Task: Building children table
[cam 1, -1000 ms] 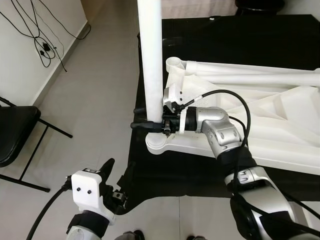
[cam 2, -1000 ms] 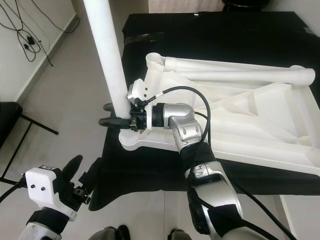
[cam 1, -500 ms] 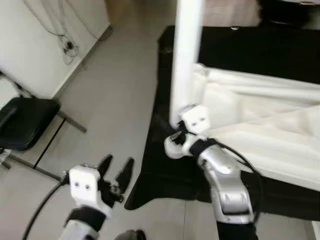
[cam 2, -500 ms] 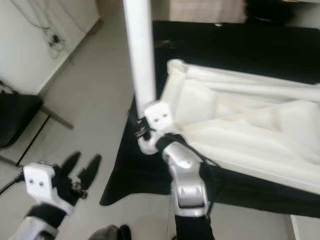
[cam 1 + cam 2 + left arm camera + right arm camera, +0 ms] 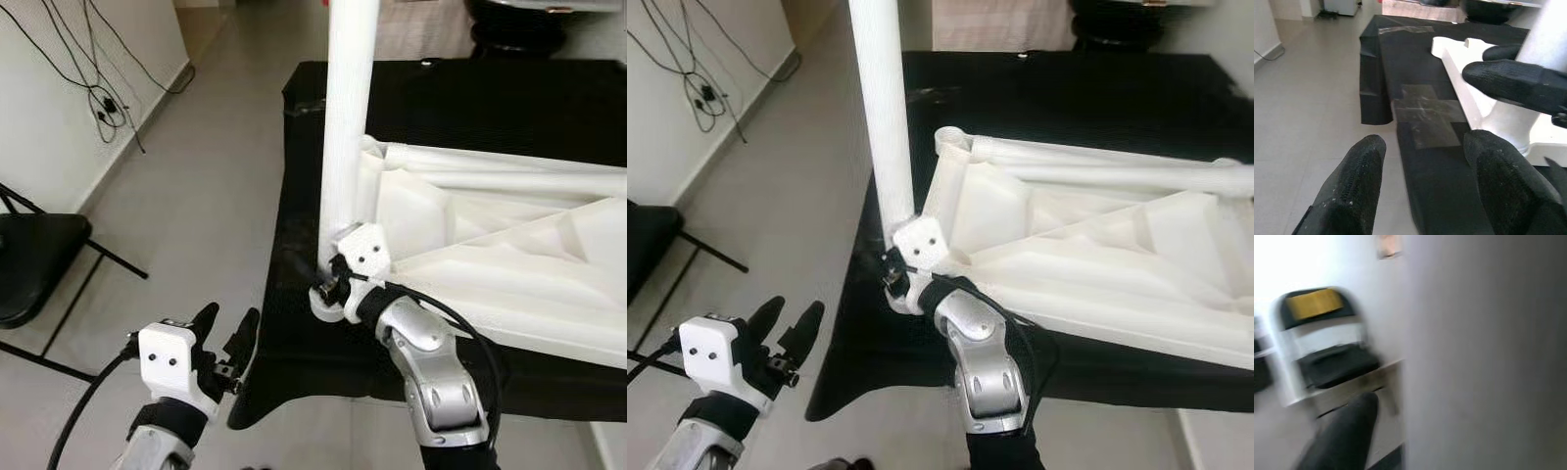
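1. A low table draped in black cloth [image 5: 509, 108] fills the right of the scene, its near-left corner hanging over the pale tiled floor [image 5: 196, 196]
2. An upturned white plastic children's table top [image 5: 509, 255], ribbed underneath, lies across the black cloth and reaches the table's left edge, with a second white tube leg [image 5: 509, 157] lying along its far side
3. A white round plastic table leg [image 5: 348, 108] stands upright in the corner socket [image 5: 328, 304] of the white top, at the table's near-left edge
4. The robot's right arm [image 5: 436, 382] bends up from the near edge, its right gripper [image 5: 331, 284] set at the foot of the upright leg, just above the socket; the left wrist view shows black fingers [image 5: 1513, 83] pressed against the leg, while the right wrist view is blurred, with the leg close in front, so whether the grip is clenched cannot be told
5. A black folding chair [image 5: 29, 264] stands on the floor well to the left of the table, near a white wall with black cables [image 5: 88, 78]
6. The left gripper [image 5: 227, 338] hangs over the floor just off the table's near-left corner, its two black fingers [image 5: 1359, 181] spread apart and holding nothing
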You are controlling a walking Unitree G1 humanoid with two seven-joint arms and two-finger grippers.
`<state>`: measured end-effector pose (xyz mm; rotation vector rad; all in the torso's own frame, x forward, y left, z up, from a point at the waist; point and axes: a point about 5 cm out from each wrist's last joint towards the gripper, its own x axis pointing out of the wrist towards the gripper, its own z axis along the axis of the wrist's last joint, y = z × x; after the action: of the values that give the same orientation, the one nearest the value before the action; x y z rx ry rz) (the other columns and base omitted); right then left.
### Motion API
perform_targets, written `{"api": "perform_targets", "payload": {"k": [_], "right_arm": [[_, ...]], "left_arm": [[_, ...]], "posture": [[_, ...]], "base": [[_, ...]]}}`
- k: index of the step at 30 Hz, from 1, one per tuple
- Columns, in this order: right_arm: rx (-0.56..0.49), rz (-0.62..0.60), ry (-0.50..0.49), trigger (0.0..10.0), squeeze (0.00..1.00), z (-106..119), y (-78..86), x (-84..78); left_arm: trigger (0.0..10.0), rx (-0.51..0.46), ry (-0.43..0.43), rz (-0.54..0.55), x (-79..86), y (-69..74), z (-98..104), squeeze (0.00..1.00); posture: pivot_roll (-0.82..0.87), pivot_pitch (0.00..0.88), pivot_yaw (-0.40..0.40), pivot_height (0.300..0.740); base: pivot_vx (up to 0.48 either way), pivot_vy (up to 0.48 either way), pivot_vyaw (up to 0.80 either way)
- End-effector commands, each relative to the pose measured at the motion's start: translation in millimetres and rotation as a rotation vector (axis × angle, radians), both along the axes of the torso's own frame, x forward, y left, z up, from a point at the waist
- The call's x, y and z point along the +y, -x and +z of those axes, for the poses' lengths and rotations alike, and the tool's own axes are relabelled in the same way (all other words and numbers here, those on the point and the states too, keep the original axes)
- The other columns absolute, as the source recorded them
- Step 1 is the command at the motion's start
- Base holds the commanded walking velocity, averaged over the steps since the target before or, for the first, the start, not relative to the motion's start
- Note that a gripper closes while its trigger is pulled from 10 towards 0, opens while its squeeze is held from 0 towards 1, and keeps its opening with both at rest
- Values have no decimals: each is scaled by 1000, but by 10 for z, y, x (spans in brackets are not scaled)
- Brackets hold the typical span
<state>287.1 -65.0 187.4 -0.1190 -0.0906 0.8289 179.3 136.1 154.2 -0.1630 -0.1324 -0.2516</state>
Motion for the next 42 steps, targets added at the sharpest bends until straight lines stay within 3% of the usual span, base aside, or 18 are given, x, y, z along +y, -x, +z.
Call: {"api": "perform_targets", "payload": {"k": [1, 2, 5, 6, 7, 8, 14, 15, 18, 19, 21, 22, 30, 34, 40, 42], "right_arm": [[-5, 207, 18, 10000, 1000, 52, -22, 115], [-43, 282, 83, 10000, 1000, 88, -98, 60], [-68, 325, 122, 10000, 1000, 107, -127, 31], [-78, 378, 156, 10000, 337, 128, -175, -10], [-78, 378, 156, 10000, 337, 128, -175, -10], [-91, 428, 205, 10000, 0, 161, -247, -55], [-75, 542, 264, 10000, 0, 270, -395, -131], [-49, 592, 277, 10000, 0, 312, -493, -150], [-28, 585, 274, 10000, 0, 297, -586, -145], [-5, 582, 259, 9333, 0, 277, -618, -134], [10, 585, 250, 9333, 0, 262, -642, -129], [21, 587, 243, 0, 0, 237, -668, -122], [61, 608, 238, 0, 0, 143, -696, -117], [70, 603, 223, 0, 0, 95, -706, -192], [42, 530, 172, 0, 0, 80, -644, -317], [30, 468, 149, 0, 0, 52, -553, -349]], "left_arm": [[10000, 10, 1, 9, 13, 25, -18, 0], [10000, 9, 2, 7, 4, 37, -7, 0], [10000, 9, 2, 6, 0, 42, -3, 0], [10000, 9, 3, 6, -6, 52, 1, 0], [10000, 9, 3, 6, -6, 52, 1, 0], [10000, 9, 3, 6, -10, 63, 5, 0], [10000, 9, 2, 8, -20, 102, 21, 0], [10000, 10, 2, 9, -29, 137, 37, 0], [10000, 13, 3, 7, -37, 155, 48, 0], [10000, 14, 3, 6, -40, 161, 54, 0], [10000, 14, 3, 5, -42, 167, 60, 0], [10000, 14, 3, 6, -42, 176, 66, 0], [10000, 17, 4, 5, -50, 209, 87, 0], [10000, 21, 7, 8, -56, 213, 88, 0], [10000, 20, 12, 9, -58, 195, 82, 0], [10000, 20, 14, 8, -56, 188, 79, 0]], "posture": [[93, 171, 13, 740], [113, 177, 11, 740], [113, 177, 11, 740], [129, 186, 5, 740], [129, 186, 5, 740], [133, 190, 3, 740], [148, 211, -2, 740], [155, 221, -2, 740], [162, 232, -1, 740], [162, 242, -5, 740], [161, 245, -5, 740], [162, 251, -4, 740], [166, 269, -6, 740], [133, 271, -15, 740], [91, 265, -17, 740], [83, 263, -16, 740]], "base": [[0, 0, 0], [0, 0, 0], [0, 0, 0], [0, 0, 0], [0, 0, 0], [0, 0, 0], [0, 0, 0], [0, 0, 0], [0, 0, 0], [0, 0, 0], [0, 0, 0], [0, 0, 0], [0, 0, 0], [0, 0, 0], [0, 0, 0], [0, 0, 0]]}}
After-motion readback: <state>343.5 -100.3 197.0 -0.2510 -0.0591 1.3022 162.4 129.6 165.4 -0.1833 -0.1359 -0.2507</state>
